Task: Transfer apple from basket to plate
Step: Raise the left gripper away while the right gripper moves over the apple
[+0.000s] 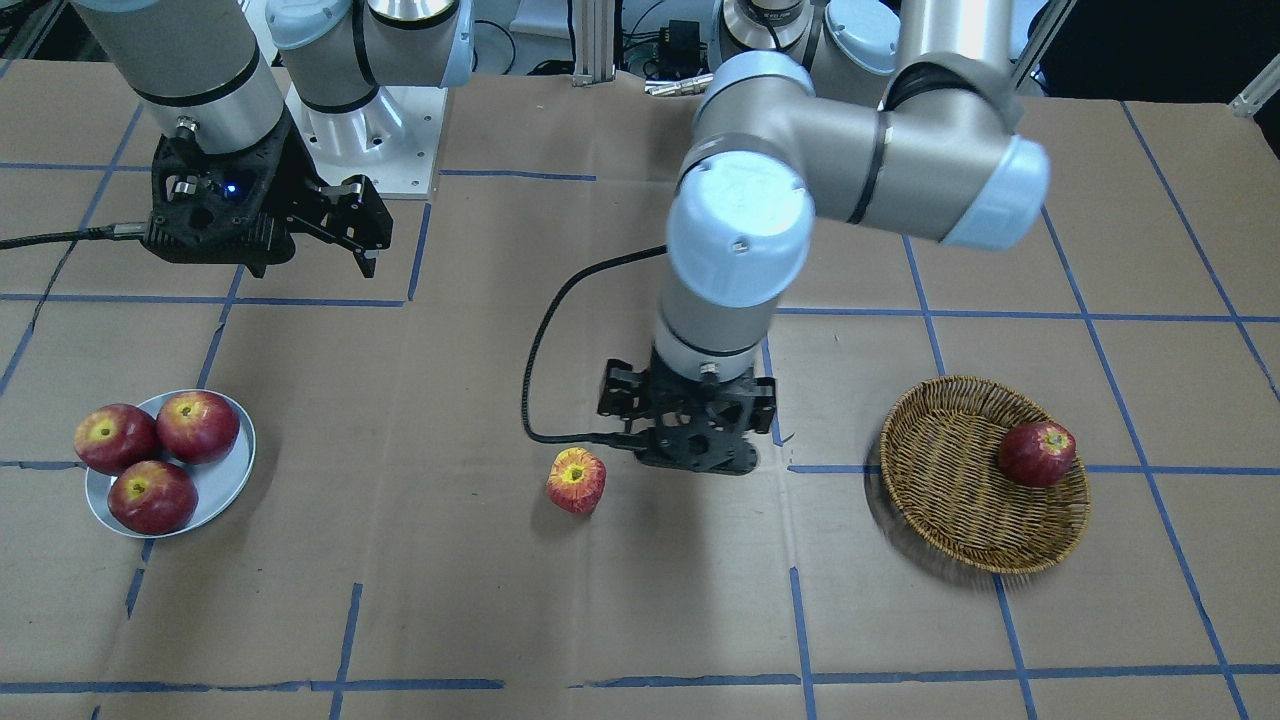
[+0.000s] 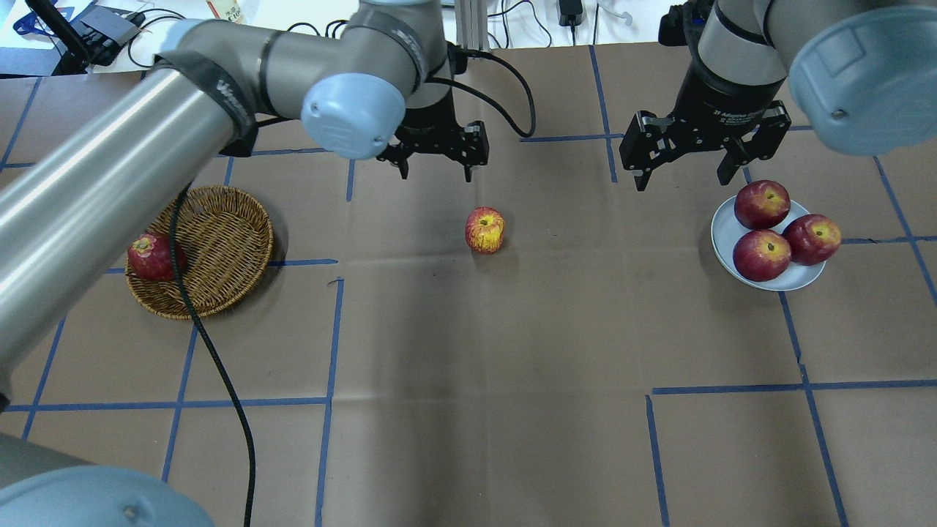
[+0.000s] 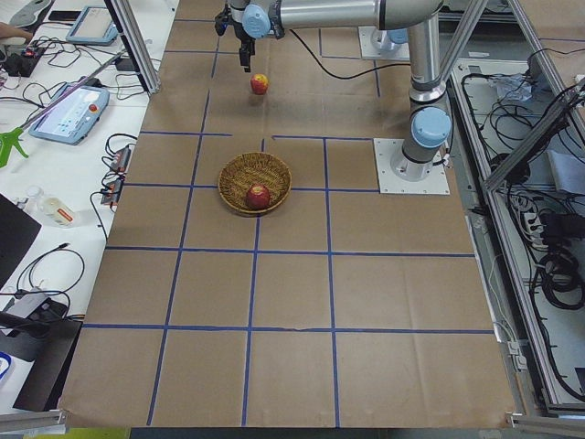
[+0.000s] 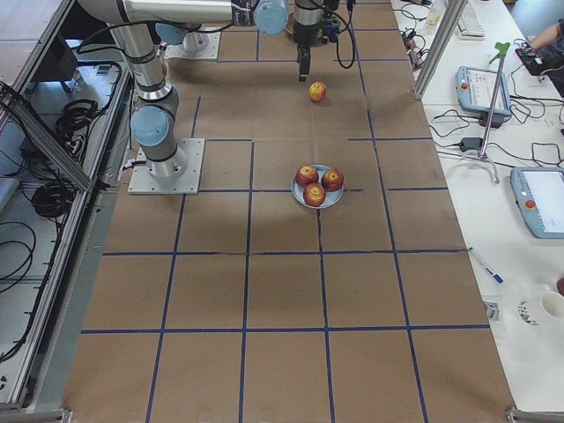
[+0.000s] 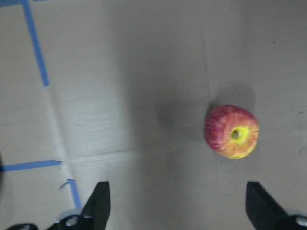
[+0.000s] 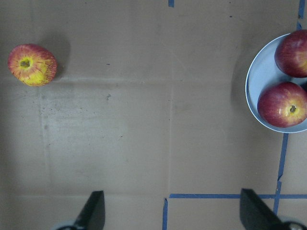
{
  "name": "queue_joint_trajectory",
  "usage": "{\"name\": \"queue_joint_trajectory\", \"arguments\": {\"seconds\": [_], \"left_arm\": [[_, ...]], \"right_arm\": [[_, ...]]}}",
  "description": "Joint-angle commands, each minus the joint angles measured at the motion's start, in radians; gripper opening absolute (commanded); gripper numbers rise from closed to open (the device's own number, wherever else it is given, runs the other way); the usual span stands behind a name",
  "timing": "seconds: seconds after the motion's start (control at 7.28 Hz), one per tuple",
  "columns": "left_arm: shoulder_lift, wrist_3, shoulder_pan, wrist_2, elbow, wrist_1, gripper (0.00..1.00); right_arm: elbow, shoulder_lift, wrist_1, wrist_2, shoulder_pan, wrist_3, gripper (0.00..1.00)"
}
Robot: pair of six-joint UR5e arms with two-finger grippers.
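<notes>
The pale pinkish-red apple (image 2: 484,230) with yellow streaks lies on the brown table near the middle, outside the basket; it also shows in the front view (image 1: 576,481) and both wrist views (image 5: 231,132) (image 6: 32,64). The wicker basket (image 2: 219,241) (image 1: 945,500) holds one dark red apple (image 2: 150,256). The grey-blue plate (image 2: 801,279) (image 1: 226,478) holds three dark red apples. My left gripper (image 2: 435,172) (image 5: 177,206) is open and empty, above the table just beside the pale apple, not touching it. My right gripper (image 2: 682,179) (image 6: 170,215) is open and empty, near the plate.
Blue tape lines (image 2: 333,329) cross the cardboard-covered table. The left arm's black cable (image 2: 219,366) loops beside its gripper. The right arm's base plate (image 1: 400,150) is at the back. Tablets and cables lie on side benches (image 3: 69,110).
</notes>
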Motion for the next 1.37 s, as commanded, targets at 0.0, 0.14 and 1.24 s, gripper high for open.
{"name": "queue_joint_trajectory", "arguments": {"seconds": [0.0,0.14,1.24], "left_arm": [[0.081,0.123,0.139,0.001,-0.001,-0.096,0.99],[0.087,0.151,0.175,0.007,-0.001,-0.098,0.99],[0.101,0.189,0.210,0.037,0.000,-0.119,0.99]], "right_arm": [[-0.005,0.019,-0.005,0.003,0.012,0.014,1.00],[-0.034,0.060,-0.022,0.001,0.036,0.087,1.00],[-0.246,0.545,-0.283,-0.007,0.329,0.396,1.00]]}}
